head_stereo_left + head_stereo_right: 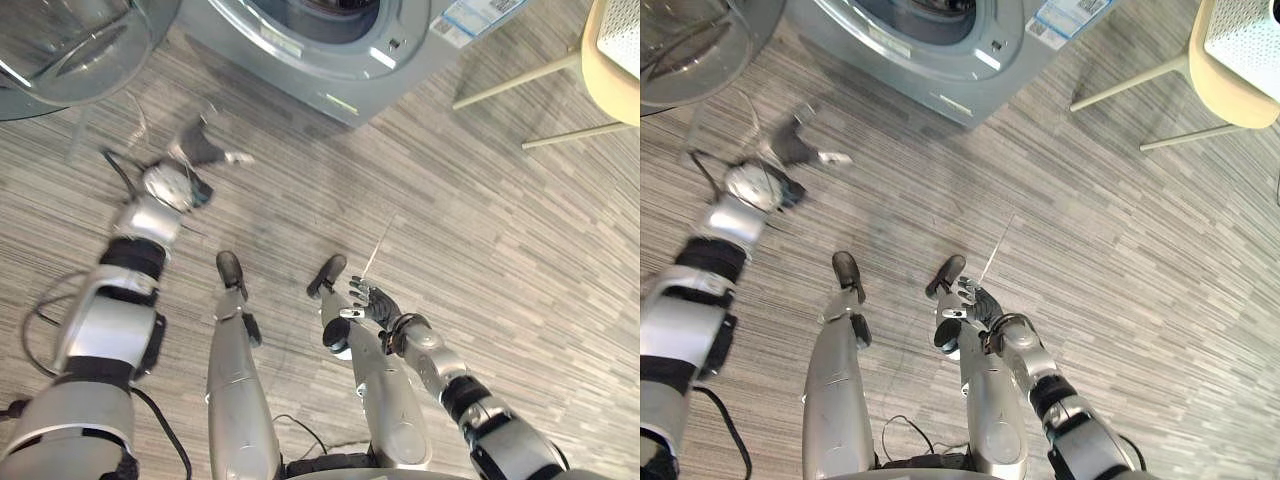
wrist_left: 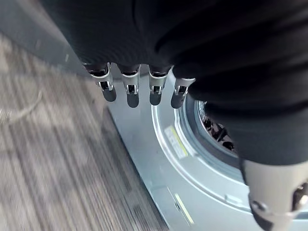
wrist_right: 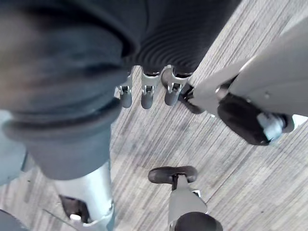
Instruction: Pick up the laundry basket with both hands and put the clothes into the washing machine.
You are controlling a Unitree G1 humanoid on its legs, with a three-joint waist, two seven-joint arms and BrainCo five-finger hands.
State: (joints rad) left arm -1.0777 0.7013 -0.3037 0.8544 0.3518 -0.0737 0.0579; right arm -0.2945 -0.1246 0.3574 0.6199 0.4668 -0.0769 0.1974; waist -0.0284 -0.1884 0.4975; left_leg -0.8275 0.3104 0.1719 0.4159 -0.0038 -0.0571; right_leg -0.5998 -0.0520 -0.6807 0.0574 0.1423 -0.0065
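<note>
The grey washing machine [image 1: 345, 75] stands at the top of the eye views with its round door [image 1: 70, 45] swung open to the left. In the left wrist view its drum opening [image 2: 216, 130] shows something dark inside. My left hand [image 1: 200, 145] hovers over the floor just in front of the machine, its fingers [image 2: 130, 91] straight and holding nothing. Down by my legs hangs my right hand [image 1: 372, 300], its fingers [image 3: 147, 94] relaxed and empty. A white perforated thing [image 1: 1245, 40], perhaps the basket, rests on a chair at the far right.
The tan chair [image 1: 600, 80] with pale slanted legs stands to the right of the machine. Striped wood floor [image 1: 480, 230] stretches between the machine, the chair and me.
</note>
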